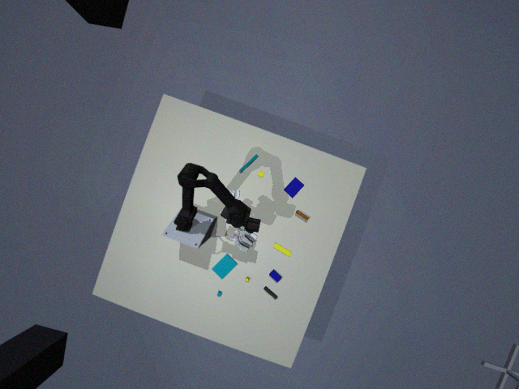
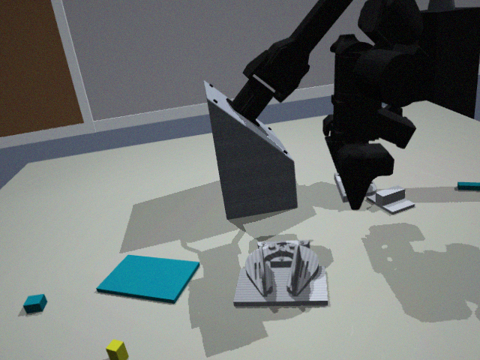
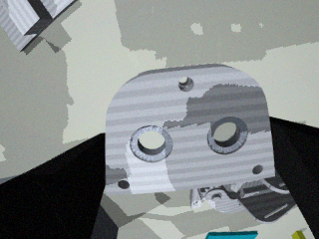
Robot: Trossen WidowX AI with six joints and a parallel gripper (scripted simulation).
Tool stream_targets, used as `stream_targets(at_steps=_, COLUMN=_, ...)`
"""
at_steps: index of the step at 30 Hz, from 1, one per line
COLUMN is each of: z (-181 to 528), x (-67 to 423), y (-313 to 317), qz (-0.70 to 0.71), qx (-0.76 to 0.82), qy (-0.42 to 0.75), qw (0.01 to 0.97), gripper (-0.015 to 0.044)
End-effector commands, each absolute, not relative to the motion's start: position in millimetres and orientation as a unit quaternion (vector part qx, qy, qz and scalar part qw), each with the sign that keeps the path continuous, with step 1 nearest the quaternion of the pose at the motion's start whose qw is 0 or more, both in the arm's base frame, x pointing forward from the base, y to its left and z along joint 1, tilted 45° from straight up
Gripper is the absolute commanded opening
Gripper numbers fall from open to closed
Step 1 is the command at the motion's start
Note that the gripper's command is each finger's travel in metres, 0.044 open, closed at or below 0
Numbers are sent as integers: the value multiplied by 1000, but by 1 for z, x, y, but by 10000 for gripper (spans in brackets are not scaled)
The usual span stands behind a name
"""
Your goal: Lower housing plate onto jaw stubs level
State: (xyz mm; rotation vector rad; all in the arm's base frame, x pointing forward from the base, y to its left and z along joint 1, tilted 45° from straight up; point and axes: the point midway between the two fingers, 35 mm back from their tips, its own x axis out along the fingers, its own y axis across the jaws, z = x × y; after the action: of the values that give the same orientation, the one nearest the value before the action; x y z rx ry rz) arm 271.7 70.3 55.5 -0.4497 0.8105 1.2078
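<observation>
Grey, ribbed like printed plastic, the housing plate (image 2: 340, 187) (image 3: 186, 110) is in our claw (image 1: 253, 224) (image 2: 350, 203) (image 3: 185, 133), gripped across its width with the fingers spread wide against its two straight sides. In the exterior view we see it hanging above the counter (image 1: 146, 234) (image 2: 61, 220) (image 3: 85, 110), far and to the right of the grey mechanism (image 1: 242, 249) (image 2: 279, 277) (image 3: 226, 203) whose jaws it must close over; one finger hides much of it there.

We expect it to be light and stiff, unlikely to bend but perhaps a little slippery on its thin edges. Those side edges are the right hold: they leave the two big ringed holes and the three small ones uncovered. A hard squeeze could make it pivot between the pads, so we judge that a steady, moderate grip suits it.

We should bring it left and nearer, level it above the stubs, lower it gently, then spread the fingers evenly. If one ring catches first, we would expect the plate to cock.
</observation>
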Motion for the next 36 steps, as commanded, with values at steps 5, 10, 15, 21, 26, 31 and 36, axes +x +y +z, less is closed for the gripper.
stream_targets(at_steps=5, z=49, x=277, y=60, qz=513, qx=-137, qy=411, qw=741, gripper=351)
stream_targets(at_steps=10, z=44, x=278, y=55, qz=490, qx=-97, qy=437, qw=748, gripper=351)
stream_targets(at_steps=15, z=39, x=280, y=49, qz=467, qx=-56, qy=462, qw=752, gripper=351)
stream_targets(at_steps=21, z=33, x=281, y=42, qz=437, qx=-7, qy=491, qw=754, gripper=351)
stream_targets(at_steps=26, z=28, x=282, y=36, qz=411, qx=34, qy=513, qw=753, gripper=351)
stream_targets(at_steps=31, z=24, x=283, y=31, qz=384, qx=76, qy=533, qw=750, gripper=351)
stream_targets(at_steps=36, z=19, x=283, y=25, qz=356, qx=117, qy=552, qw=745, gripper=351)
